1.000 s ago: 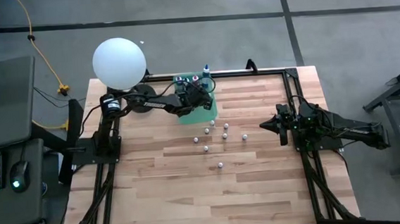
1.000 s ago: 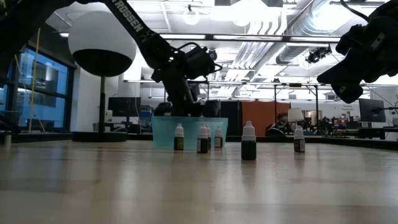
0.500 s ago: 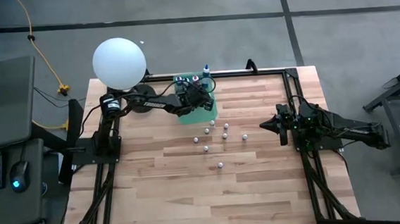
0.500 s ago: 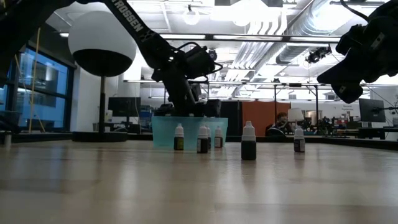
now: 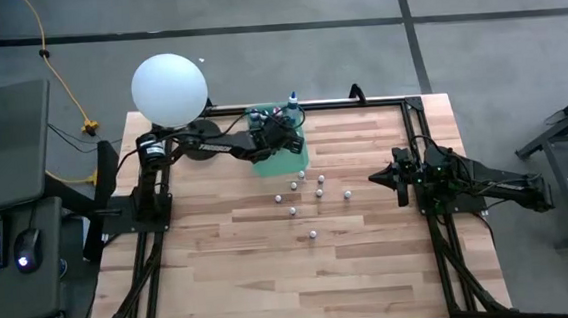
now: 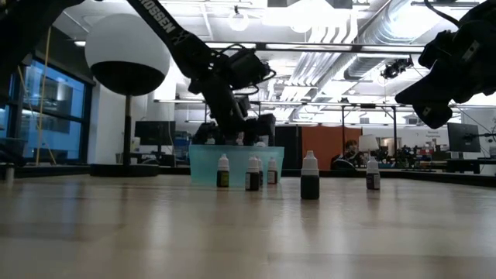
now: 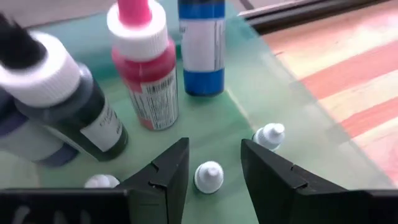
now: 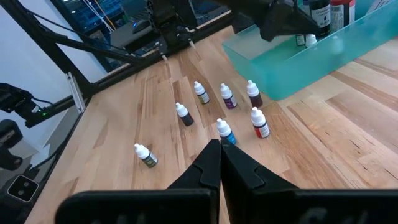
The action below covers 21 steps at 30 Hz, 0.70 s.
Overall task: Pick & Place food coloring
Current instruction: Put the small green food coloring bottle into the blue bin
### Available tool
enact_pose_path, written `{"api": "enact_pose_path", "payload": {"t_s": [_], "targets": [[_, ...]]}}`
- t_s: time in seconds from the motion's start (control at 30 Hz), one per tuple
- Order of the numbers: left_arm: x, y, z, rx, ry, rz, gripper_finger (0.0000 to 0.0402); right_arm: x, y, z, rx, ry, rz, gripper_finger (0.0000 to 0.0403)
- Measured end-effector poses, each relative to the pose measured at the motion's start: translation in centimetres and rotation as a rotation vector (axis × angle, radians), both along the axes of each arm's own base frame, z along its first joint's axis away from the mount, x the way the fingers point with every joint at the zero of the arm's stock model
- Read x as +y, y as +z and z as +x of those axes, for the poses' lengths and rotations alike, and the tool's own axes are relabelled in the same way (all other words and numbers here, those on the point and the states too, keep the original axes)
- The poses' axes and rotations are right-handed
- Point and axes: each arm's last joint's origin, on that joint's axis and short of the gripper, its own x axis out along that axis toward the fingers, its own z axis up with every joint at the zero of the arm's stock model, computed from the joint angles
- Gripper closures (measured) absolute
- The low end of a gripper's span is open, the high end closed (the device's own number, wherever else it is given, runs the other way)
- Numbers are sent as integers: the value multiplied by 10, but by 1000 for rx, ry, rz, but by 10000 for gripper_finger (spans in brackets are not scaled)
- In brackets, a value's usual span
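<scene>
Eight small food coloring bottles (image 5: pixel 309 191) stand upright on the worktop (image 5: pixel 272 270), just beyond the green tray (image 5: pixel 300 158). Over that tray hangs the left tool (image 7: pixel 211 163), fingers apart, with one tiny white-capped bottle (image 7: pixel 209 177) standing free between them on the tray floor, larger red (image 7: pixel 144 68) and blue (image 7: pixel 201 43) bottles ahead of it. By my reckoning it has let go, so the next pick lies outward, nearer this arm. Off to the side, the right tool (image 8: pixel 219 163) waits with fingers together, empty.
</scene>
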Motion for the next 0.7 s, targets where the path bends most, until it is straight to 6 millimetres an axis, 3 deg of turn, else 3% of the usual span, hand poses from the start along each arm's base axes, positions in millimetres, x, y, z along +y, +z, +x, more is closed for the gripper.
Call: {"api": "enact_pose_path", "payload": {"t_s": [0.3,0.7], "targets": [[-5,34,-3,-62,-133,14,258,0,0,0,0,0,1,402],[-28,85,-5,-141,-665,62,259,0,0,0,0,0,0,402]]}}
